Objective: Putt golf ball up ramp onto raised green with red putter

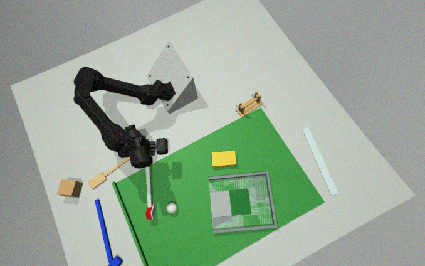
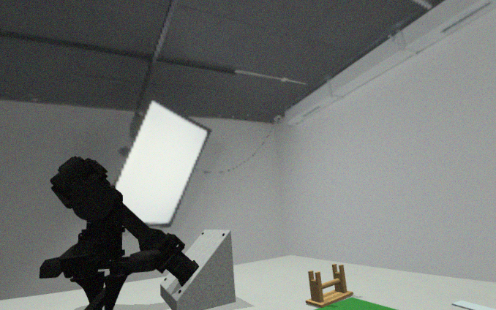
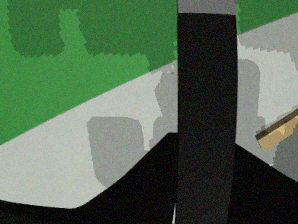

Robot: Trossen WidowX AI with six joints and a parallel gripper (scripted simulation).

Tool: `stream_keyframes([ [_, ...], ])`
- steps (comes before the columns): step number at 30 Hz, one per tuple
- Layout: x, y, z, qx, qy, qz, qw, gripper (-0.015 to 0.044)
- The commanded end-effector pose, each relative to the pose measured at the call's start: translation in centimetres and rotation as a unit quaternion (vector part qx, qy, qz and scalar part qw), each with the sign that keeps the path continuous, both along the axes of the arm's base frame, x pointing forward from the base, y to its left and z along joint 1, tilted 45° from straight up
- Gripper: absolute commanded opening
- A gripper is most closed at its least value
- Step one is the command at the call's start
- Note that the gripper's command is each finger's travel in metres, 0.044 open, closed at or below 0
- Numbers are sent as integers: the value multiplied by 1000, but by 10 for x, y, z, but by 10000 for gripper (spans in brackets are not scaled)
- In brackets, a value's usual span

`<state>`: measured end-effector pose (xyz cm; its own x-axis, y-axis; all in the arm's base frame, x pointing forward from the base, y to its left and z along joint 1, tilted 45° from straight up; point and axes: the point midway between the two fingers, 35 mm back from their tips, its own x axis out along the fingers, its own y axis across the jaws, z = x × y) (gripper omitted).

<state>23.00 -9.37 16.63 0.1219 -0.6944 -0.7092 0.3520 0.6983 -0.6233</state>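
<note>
Clamping the black grip of the red putter (image 1: 149,191), the gripper (image 1: 146,165) holds its white shaft slanting down onto the green mat (image 1: 194,248), the red block head resting just beside the white golf ball (image 1: 172,207).

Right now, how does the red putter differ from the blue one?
The red putter is gripped in the claw, its head beside the golf ball on the green; the blue putter lies untouched off it. The red one's shaft is white, the blue's all blue. Both are long with block heads.
</note>
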Motion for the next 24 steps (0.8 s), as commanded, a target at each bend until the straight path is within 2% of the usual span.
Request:
stream_keyframes([
  [1, 0, 0, 0, 0, 0, 0, 1000, 0],
  [5, 4, 5, -4, 2, 0, 0, 1000, 0],
  [16, 44, 94, -83, 2, -1, 3, 1000, 0],
  [24, 45, 99, -81, 2, -1, 4, 1000, 0],
])
